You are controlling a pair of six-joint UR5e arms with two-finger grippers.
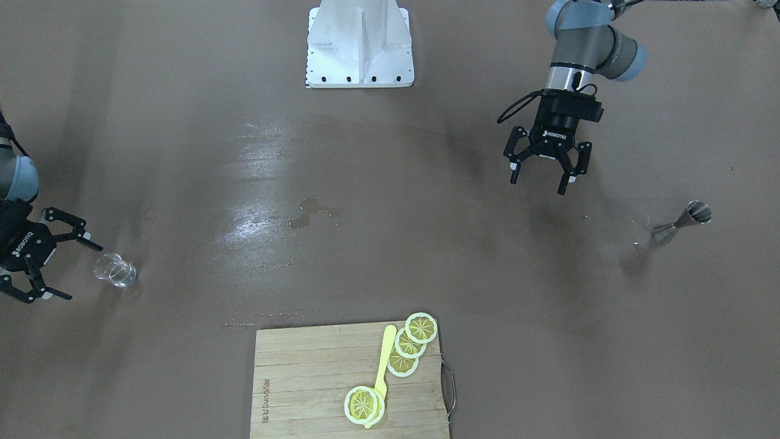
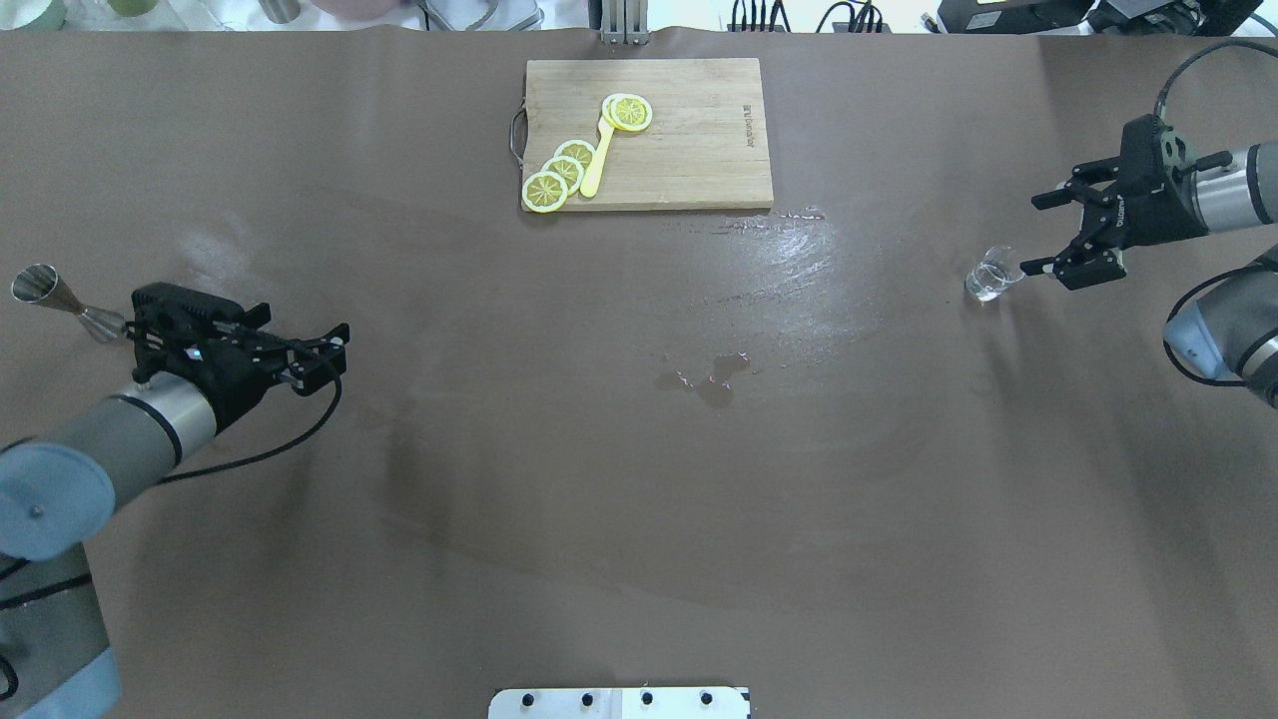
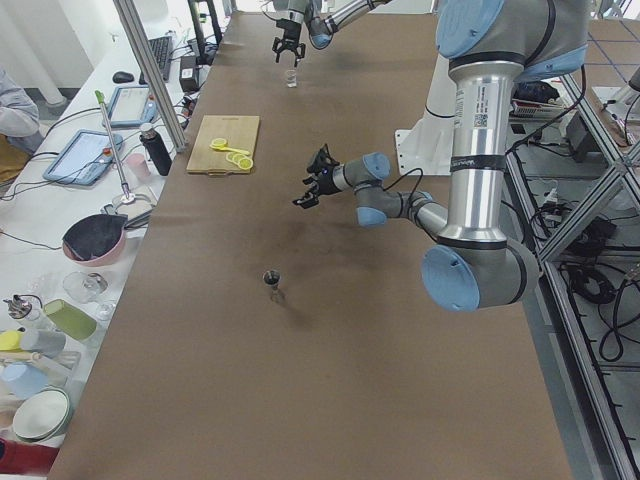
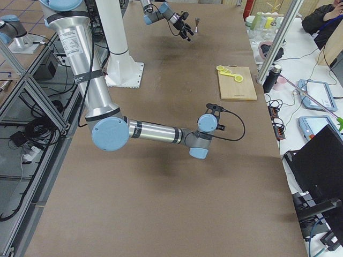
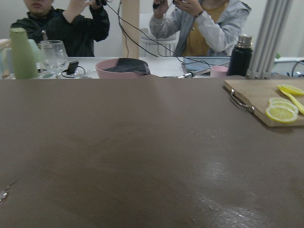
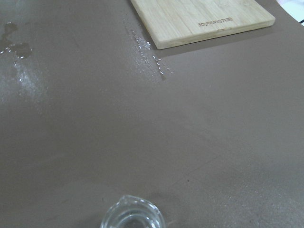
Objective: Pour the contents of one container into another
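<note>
Wide table [image 2: 639,499] lies between glass [image 2: 988,281] and jigger [image 2: 70,304]; cutting board [image 2: 689,150] seemingly aside.

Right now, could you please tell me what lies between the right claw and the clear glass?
Nothing: only a short stretch of bare table separates the open right claw from the glass, clearest in the front-facing view.

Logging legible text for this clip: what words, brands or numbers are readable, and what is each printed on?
"ROBOTIQ": white lettering on the body of the left gripper.
"ROBOTIQ": the same on the right gripper.
"Joyoung": marked on the wooden cutting board; the marks after it are too small to read.
Printed label on the left arm: too small to read.
</note>
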